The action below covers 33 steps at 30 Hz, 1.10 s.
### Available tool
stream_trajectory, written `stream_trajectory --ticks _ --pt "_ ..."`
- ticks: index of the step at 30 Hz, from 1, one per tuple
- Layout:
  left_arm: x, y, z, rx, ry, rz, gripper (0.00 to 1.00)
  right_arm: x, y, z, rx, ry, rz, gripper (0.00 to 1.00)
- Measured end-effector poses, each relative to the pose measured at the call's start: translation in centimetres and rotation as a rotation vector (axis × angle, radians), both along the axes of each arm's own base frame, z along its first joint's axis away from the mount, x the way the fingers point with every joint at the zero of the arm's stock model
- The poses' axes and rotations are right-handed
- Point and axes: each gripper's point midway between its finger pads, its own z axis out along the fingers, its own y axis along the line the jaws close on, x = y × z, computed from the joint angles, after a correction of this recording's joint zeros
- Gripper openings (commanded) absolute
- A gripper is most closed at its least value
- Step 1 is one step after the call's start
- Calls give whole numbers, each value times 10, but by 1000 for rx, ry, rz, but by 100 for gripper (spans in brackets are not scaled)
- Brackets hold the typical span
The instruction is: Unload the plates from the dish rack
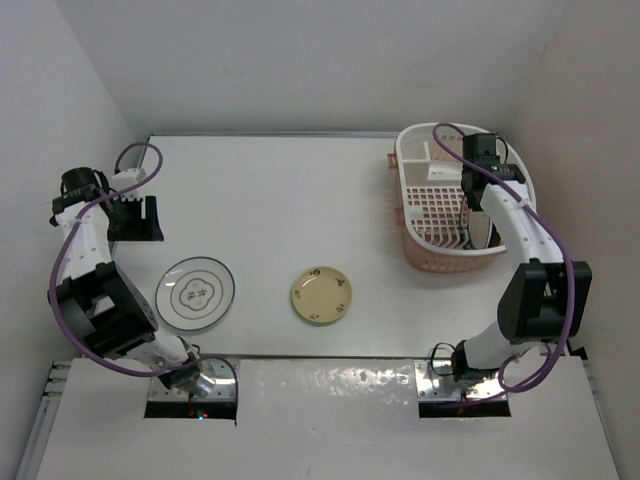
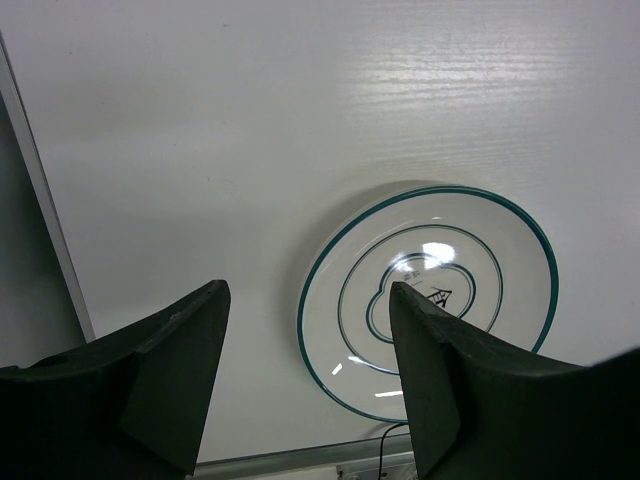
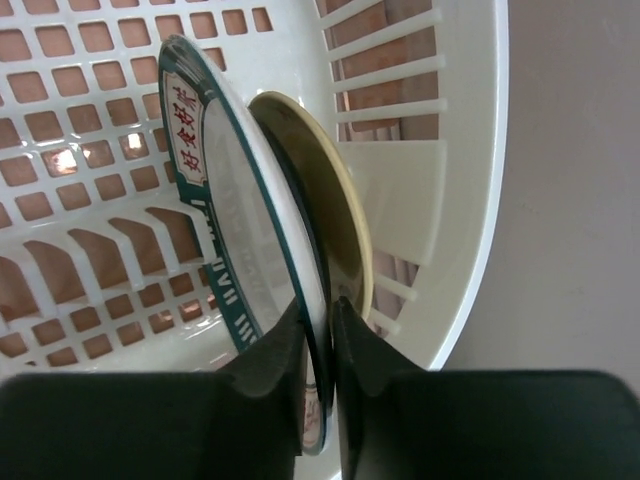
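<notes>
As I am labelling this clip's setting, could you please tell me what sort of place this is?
Probably a lab robot test cell, not a kitchen: white walls box in a white table, two arms are bolted at its edge, and a dish rack and cream plate sit as props.

**Dish rack** (image 1: 432,208): white slotted basket with a salmon tray part, at the far right of the surface (image 1: 280,200). Inside it, a teal-rimmed lettered plate (image 3: 225,200) stands on edge just beside a cream plate (image 3: 335,190), its near rim pinched by the right claw (image 3: 318,335). Flat on the surface lie a teal-ringed white plate (image 1: 196,293) and a cream motif plate (image 1: 321,296), apart.
</notes>
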Motion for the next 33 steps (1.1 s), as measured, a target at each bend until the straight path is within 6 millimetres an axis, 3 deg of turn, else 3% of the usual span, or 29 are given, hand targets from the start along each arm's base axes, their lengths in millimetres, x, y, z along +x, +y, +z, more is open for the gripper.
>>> stream_trajectory --ticks 4,11,24,27,31,33 --pt "0 0 0 0 1 0 63 -2 -5 2 -34 19 14 1" --pt "0 0 0 -1 1 -1 63 -8 -4 10 -42 4 46 0" --pt "1 -2 -1 -13 -2 -11 63 -14 -5 74 -119 -146 122 0" --pt "1 -4 0 -18 -5 -17 63 -11 -2 98 -112 -213 123 0" --pt "5 -9 5 -28 -20 -35 65 1 9 151 -63 -394 117 0" --pt "10 -15 10 -40 -37 -57 67 8 37 189 7 -547 150 0"
